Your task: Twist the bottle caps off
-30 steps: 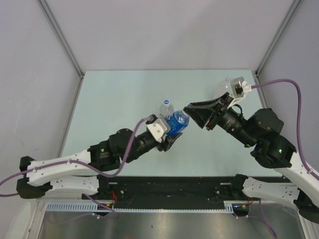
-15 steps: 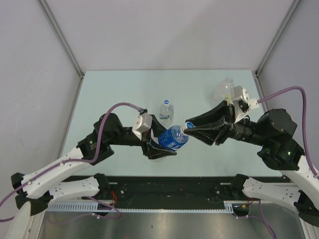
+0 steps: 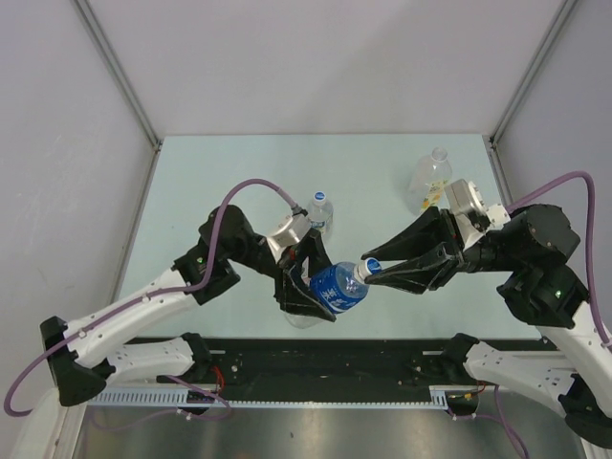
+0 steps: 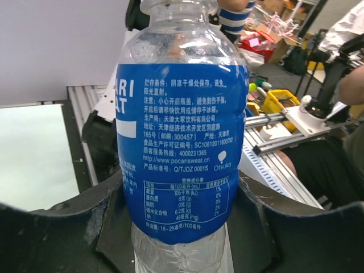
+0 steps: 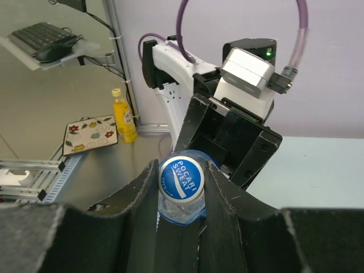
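My left gripper point(image 3: 311, 287) is shut on the blue-labelled bottle point(image 3: 337, 287) and holds it tilted above the table's near edge, neck toward the right. The label fills the left wrist view point(image 4: 182, 142) between both fingers. My right gripper point(image 3: 368, 271) is shut on that bottle's blue cap point(image 3: 369, 269). In the right wrist view the cap point(image 5: 181, 179) sits squeezed between the two fingers point(image 5: 219, 210). A white-and-blue-labelled bottle point(image 3: 319, 212) with a blue cap stands behind my left wrist. The larger bottle point(image 3: 430, 177) with a white cap stands at the back right. The red-labelled bottle is mostly hidden under my left gripper.
The pale green table point(image 3: 229, 191) ends at grey walls on the left, back and right. The arms' bases and a black rail point(image 3: 325, 359) lie along the near edge.
My left arm has lifted the blue-labelled bottle and carried it toward the near edge, tilting it. My right gripper has followed and closed round its cap.
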`<control>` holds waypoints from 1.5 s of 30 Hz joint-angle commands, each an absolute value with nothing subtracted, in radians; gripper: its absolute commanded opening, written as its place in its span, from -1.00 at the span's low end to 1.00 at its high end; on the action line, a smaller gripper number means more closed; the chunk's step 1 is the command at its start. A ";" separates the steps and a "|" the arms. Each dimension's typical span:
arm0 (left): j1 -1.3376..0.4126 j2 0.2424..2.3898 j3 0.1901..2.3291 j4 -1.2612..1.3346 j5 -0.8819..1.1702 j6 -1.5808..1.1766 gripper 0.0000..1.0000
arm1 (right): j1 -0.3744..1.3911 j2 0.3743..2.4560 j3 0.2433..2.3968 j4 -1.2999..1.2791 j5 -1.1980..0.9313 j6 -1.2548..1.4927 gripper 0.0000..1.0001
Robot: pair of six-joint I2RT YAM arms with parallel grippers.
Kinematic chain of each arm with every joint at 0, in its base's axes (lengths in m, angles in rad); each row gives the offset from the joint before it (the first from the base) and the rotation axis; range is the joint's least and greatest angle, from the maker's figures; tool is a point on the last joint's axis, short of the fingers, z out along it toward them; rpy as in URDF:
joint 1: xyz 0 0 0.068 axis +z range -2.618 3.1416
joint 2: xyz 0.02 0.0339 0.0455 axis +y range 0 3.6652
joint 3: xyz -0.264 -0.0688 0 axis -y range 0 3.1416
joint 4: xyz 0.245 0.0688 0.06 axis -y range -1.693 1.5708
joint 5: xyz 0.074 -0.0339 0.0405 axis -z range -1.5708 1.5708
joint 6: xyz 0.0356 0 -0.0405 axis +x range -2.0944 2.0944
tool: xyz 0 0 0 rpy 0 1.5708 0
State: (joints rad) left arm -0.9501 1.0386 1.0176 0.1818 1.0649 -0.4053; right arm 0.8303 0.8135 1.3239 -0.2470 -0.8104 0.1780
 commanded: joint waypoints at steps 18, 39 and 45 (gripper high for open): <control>-0.920 1.037 1.089 0.269 1.121 -0.404 -1.00 | 0.723 0.805 1.362 -0.311 -1.119 0.183 -0.98; -0.920 0.980 1.065 0.023 0.679 -0.178 -1.00 | 0.683 0.781 1.445 -0.347 -0.441 0.259 0.79; -0.980 0.954 0.997 0.049 0.263 -0.091 -1.00 | 0.683 0.810 1.440 -0.399 -0.091 0.429 0.64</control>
